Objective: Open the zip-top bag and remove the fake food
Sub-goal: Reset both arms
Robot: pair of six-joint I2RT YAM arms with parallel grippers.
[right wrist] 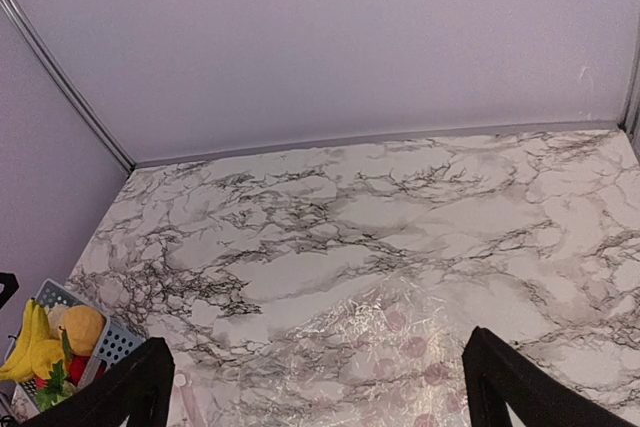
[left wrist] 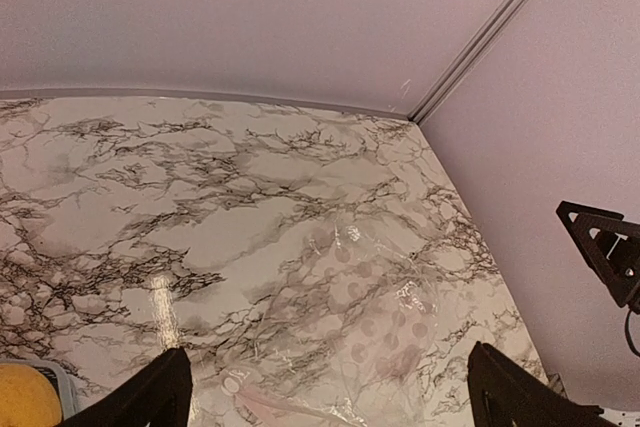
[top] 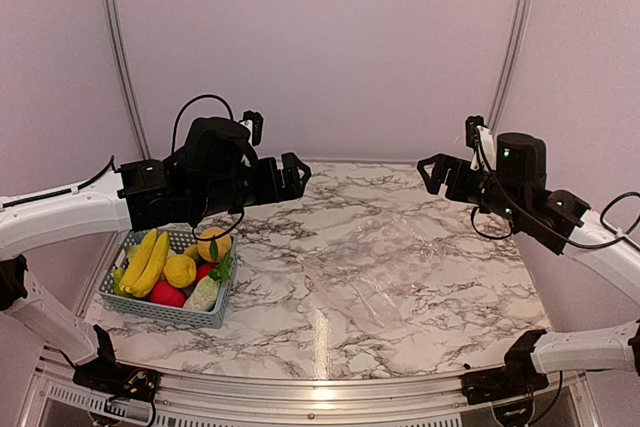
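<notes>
Heaped in the blue basket [top: 160, 315] at left: fake food [top: 180, 270]. Flat on the desk [top: 300, 332] right of centre: zip-top bag [top: 400, 267], edges barely traceable against marble. Hovering above, left tool [top: 299, 175] and right tool [top: 429, 172], both spread apart.

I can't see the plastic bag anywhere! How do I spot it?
Look at the marble table, right of the blue basket of toy fruit. The bag lies flat mid-table, clear and crinkly; only its shine and faint round spots break the marble pattern.
</notes>
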